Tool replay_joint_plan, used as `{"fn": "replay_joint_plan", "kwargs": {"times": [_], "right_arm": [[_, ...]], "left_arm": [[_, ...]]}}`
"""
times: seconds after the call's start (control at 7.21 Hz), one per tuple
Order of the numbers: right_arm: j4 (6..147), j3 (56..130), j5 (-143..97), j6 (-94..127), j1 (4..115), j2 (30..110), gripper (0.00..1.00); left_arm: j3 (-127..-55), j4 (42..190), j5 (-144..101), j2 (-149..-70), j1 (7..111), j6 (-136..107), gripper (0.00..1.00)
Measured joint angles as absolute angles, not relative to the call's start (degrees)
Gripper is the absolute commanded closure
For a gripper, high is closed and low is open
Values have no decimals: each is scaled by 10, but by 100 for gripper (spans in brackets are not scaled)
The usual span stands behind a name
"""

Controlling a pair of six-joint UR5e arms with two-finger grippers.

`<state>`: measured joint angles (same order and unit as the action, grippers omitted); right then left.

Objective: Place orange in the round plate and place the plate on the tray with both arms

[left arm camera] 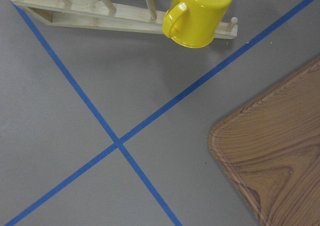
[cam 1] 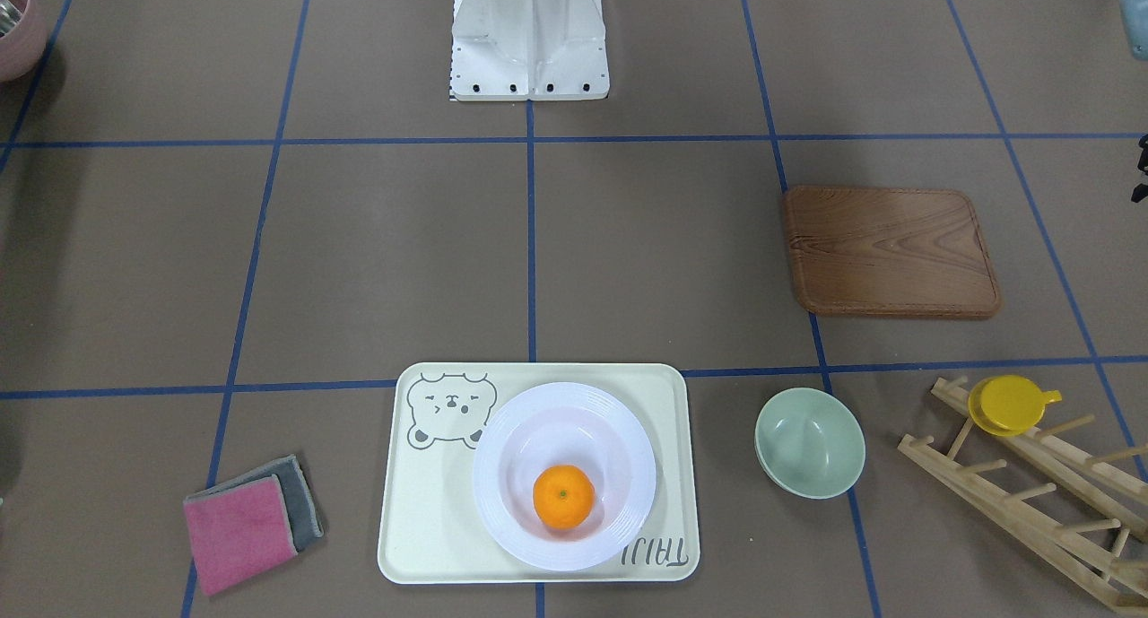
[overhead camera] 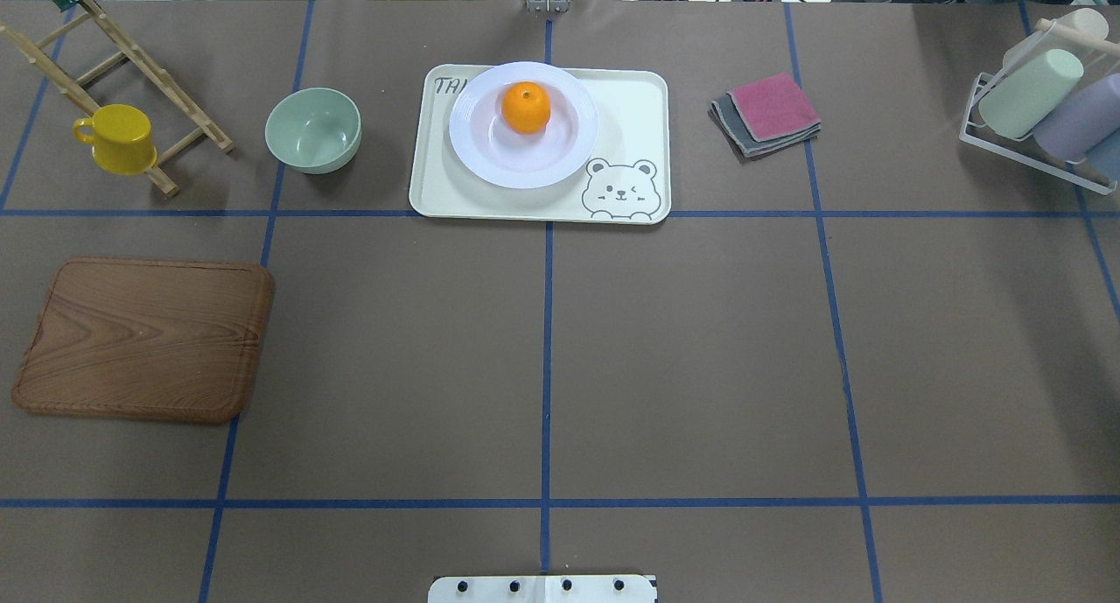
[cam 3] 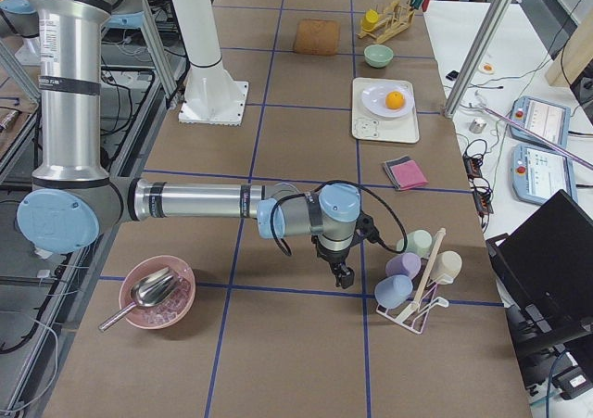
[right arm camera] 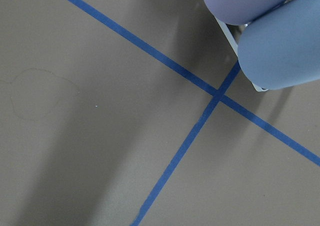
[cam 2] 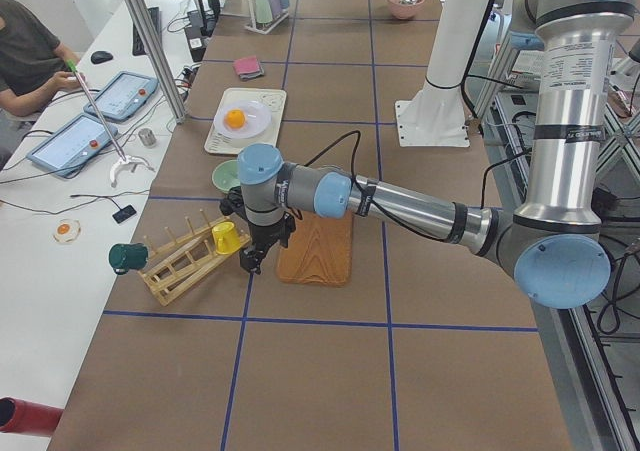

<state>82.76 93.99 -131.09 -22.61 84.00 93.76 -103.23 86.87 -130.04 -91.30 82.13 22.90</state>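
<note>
The left gripper (cam 2: 252, 261) hangs well above the table between the yellow cup (cam 2: 226, 237) on its wooden rack (cam 2: 175, 266) and the brown wooden board (cam 2: 320, 261). It is small and dark in the left side view, and its wrist camera shows none of its fingers, but it is spread wide open. The right gripper (cam 3: 344, 276) hovers just beside a clear holder of pastel cups (cam 3: 412, 297). Its grip is equally wide open, and it shows only in the right side view. Well away from both, the orange (cam 1: 563, 498) sits in the round plate (cam 1: 502, 421), which rests on the tray (cam 1: 421, 528) and covers part of its lettering.
</note>
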Motion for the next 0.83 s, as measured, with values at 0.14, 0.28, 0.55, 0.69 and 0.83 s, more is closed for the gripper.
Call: {"fn": "replay_joint_plan", "kwargs": {"times": [0.14,0.28,0.55,0.69,0.83], "right_arm": [[828,937,-1311,-227,841,937,0],[828,935,-1313,-226,841,936,0],[827,928,-1314,-226,841,933,0],[827,922,-1314,-224,841,930,0],[827,916,-1314,-223,840,928,0]], "left_arm": [[-1027,870,-1300,-918,819,227,1],[-1016,873,-1301,-925,817,224,1],[-999,877,-1304,-940,816,220,1],[-997,877,-1304,-945,815,219,1],[-992,877,-1303,-951,815,219,1]]}}
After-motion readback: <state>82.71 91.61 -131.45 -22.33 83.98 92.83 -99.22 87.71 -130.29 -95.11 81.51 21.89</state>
